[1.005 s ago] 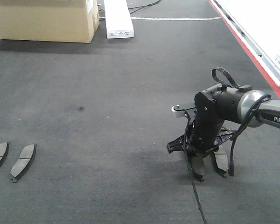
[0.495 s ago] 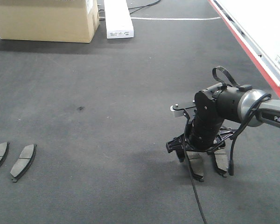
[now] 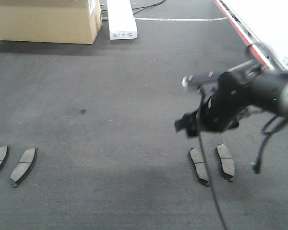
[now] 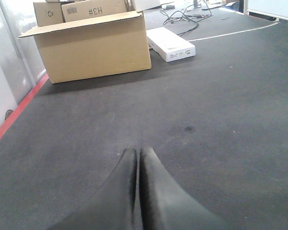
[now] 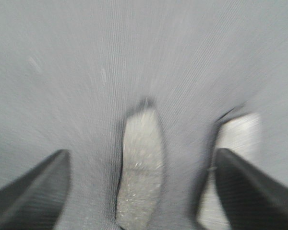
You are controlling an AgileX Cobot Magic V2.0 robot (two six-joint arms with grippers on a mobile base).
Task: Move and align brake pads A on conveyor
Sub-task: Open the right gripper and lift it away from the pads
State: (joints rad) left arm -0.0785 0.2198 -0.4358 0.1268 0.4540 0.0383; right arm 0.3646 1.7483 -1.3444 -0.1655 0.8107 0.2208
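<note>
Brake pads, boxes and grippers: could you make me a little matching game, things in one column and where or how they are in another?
Things:
1. cardboard box
2. white carton
3. right gripper
4. left gripper

States:
A. shut, holding nothing
B. open, above two brake pads on the conveyor
C. flat and long, just right of the brown box
D. far left corner of the belt

Pairs: 1-D, 2-C, 3-B, 4-A
</note>
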